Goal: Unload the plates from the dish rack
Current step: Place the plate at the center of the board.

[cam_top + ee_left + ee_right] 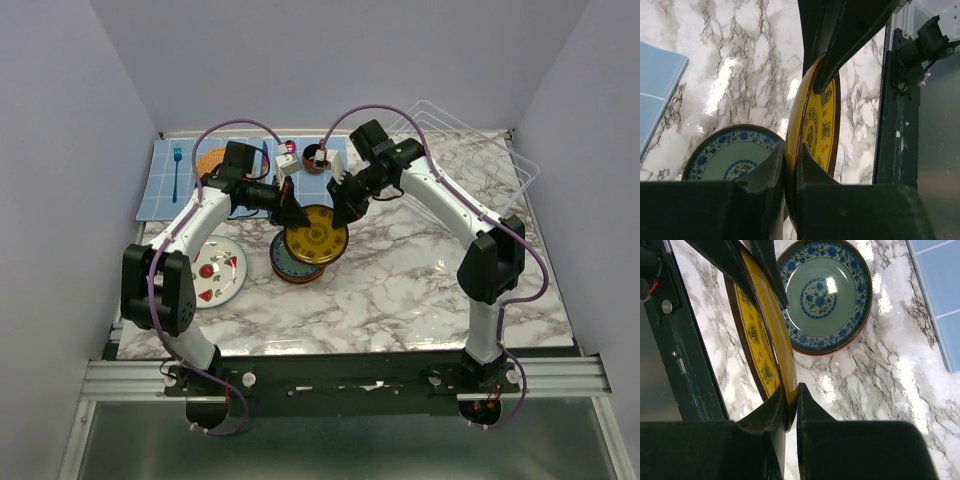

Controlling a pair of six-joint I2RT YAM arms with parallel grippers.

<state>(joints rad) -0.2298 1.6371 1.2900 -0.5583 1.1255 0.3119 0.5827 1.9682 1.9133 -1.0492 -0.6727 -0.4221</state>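
Marble table (pixel 400 290), unloading well along: three plates down, a fourth held up between both arms.
The white wire dish rack (pixel 470 135) sits at the far right corner. From above I can make out no plate standing in it, so the job looks near its end. The mustard-yellow plate (pixel 314 235) hangs face up over the table's middle, just beside the blue-patterned plate (pixel 283 264) lying flat. The white plate with red wedges (pixel 217 272) lies flat near the left arm. The left gripper (pixel 292 212) and right gripper (pixel 345 212) each pinch the yellow rim from opposite sides — setting it down is what remains.
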